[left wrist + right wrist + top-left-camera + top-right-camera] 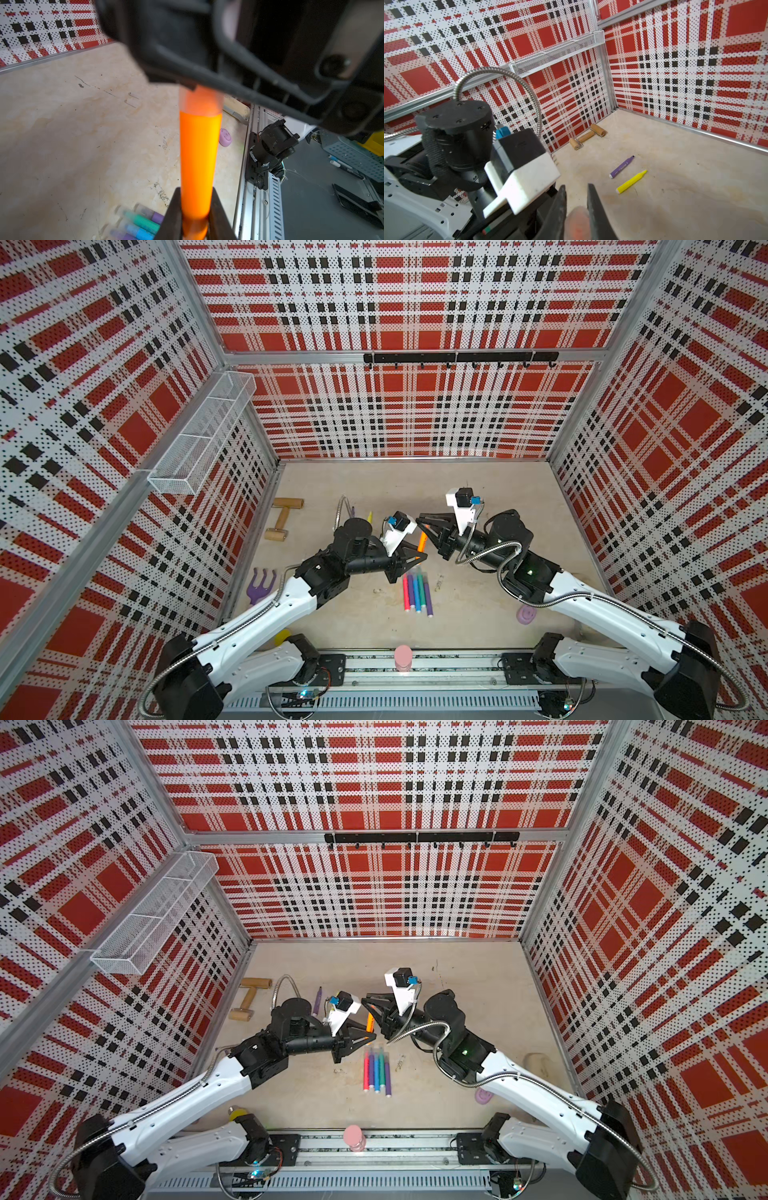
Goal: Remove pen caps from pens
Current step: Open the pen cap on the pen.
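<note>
Two jaws pinch one orange pen (422, 541) near five capped pens (417, 593).

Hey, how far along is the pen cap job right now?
Done: the purple pen and yellow pen lie uncapped at the back. In hand: the left hand grips the orange pen, and the right hand is shut on its cap, still seated. Left: the row of capped pens.

The far tabletop (415, 483) lies open; a row of pens (417, 593) clutters the middle, a wooden roller (284, 517) the left edge.
</note>
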Motion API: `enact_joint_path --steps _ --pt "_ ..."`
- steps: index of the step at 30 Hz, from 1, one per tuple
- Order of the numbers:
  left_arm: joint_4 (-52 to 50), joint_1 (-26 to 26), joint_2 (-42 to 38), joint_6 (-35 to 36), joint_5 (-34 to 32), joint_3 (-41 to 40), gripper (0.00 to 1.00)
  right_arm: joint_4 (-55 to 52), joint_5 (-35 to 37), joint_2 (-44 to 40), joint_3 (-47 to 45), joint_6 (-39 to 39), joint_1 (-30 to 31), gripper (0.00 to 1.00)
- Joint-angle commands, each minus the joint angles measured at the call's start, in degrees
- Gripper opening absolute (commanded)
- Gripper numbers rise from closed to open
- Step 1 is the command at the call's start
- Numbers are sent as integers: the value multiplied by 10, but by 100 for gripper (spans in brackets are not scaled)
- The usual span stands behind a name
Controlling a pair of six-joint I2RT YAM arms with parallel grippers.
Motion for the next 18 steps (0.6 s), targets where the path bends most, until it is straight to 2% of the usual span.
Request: enact_joint_path --steps 1,11,14,18 --pt "7 -2 -10 1 3 6 0 -6 22 -8 7 -27 -15 0" --pt "-17 -8 23 4 -25 7 0 -3 7 -49 11 -3 -57 0" --pt "-18 -11 35 -4 -15 7 0 2 38 -73 8 -4 -67 0" --pt "8 -12 63 -37 41 0 0 34 102 -96 -12 -3 -68 0"
